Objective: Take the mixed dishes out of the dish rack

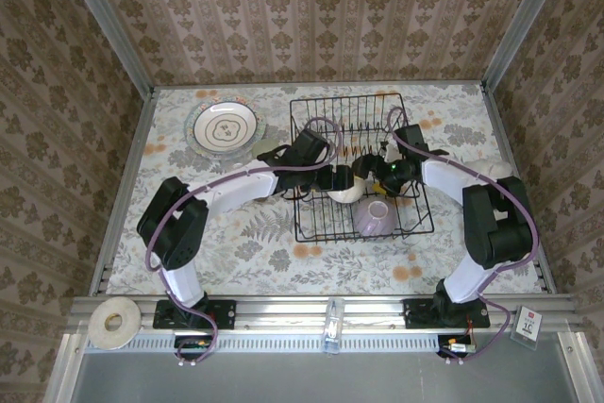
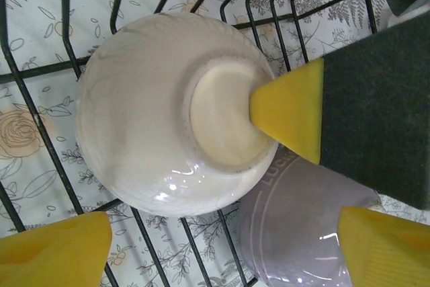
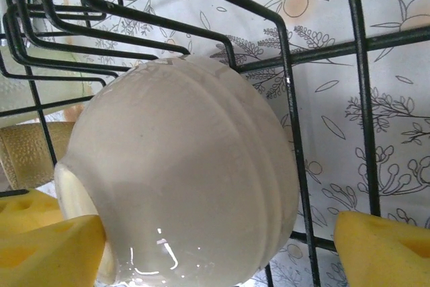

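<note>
The black wire dish rack (image 1: 411, 162) stands mid-table. A cream bowl (image 1: 345, 192) lies upside down in it, with a lilac bowl (image 1: 376, 218) just in front. My right gripper (image 3: 222, 250) is open around the cream bowl (image 3: 181, 179): its left pad (image 3: 47, 247) touches the bowl's foot, while the right pad (image 3: 383, 247) stands apart from the bowl. My left gripper (image 2: 225, 240) hangs open above the cream bowl (image 2: 141, 112) and the lilac bowl (image 2: 295, 233), holding nothing. A patterned plate (image 1: 223, 126) rests on the table, left of the rack.
An amber-brown cup (image 3: 27, 152) and a pale-green cup (image 3: 23, 92) stand outside the rack, left of the cream bowl. Upright rack tines (image 3: 289, 99) rise close beside the bowl. A tape roll (image 1: 110, 322) lies on the near rail at the left.
</note>
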{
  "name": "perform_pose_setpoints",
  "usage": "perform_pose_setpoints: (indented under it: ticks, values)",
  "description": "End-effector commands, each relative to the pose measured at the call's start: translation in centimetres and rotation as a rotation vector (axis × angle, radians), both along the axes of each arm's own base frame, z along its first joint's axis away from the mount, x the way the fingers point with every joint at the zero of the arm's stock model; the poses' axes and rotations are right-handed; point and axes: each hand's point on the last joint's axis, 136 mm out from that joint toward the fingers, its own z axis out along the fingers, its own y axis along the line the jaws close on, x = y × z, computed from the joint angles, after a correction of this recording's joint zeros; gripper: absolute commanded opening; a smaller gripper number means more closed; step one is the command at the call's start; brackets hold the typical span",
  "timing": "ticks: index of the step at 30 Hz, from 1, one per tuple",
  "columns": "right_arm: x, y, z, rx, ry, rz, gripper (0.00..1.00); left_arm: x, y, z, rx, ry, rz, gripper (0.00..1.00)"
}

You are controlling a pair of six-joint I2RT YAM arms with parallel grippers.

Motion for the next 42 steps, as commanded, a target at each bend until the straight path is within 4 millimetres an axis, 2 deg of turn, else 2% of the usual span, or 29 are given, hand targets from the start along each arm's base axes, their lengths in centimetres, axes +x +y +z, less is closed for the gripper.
perform_pose_setpoints:
  ticks: [1,3,5,7,10,17,22,26,38,42]
  values:
    - [-1.4,-1.1,-2.3,-0.048,0.064,-0.035,0.84,0.4,0.5,-1.3,-0.007,0.039,0.034,0.88]
    - [-1.7,-1.6,-2.8,-0.056,0.08,-0.051,0.8,0.6,0.5,-1.7,-0.004,0.049,0.046,0.9]
    - [-2.1,-2.2,-3.6,-0.05,0.114,-0.076,0.72,0.8,0.5,-2.3,0.005,0.059,0.056,0.99]
    - [-2.3,-2.7,-4.2,-0.03,0.136,-0.102,0.65,1.0,0.4,-2.6,-0.002,0.068,0.064,1.0]
    - [-2.8,-3.2,-5.0,-0.015,0.168,-0.13,0.59,1.2,0.0,-3.3,-0.037,0.102,0.084,1.0]
    - [-3.0,-4.0,-5.4,0.015,0.187,-0.17,0.53,1.3,-0.5,-3.9,-0.093,0.141,0.11,1.0]
    - [-3.0,-4.4,-5.7,0.038,0.198,-0.188,0.52,1.3,-0.7,-4.1,-0.121,0.147,0.113,1.0]
    - [-3.0,-4.4,-5.7,0.059,0.197,-0.198,0.46,1.3,-1.3,-4.6,-0.164,0.158,0.109,1.0]
    - [-3.1,-4.5,-6.0,0.109,0.207,-0.211,0.4,1.6,-3.7,-3.7,-0.344,0.134,0.078,0.99]
    - [-3.1,-4.5,-5.8,0.128,0.207,-0.21,0.39,1.7,-4.6,-2.7,-0.419,0.117,0.06,0.99]
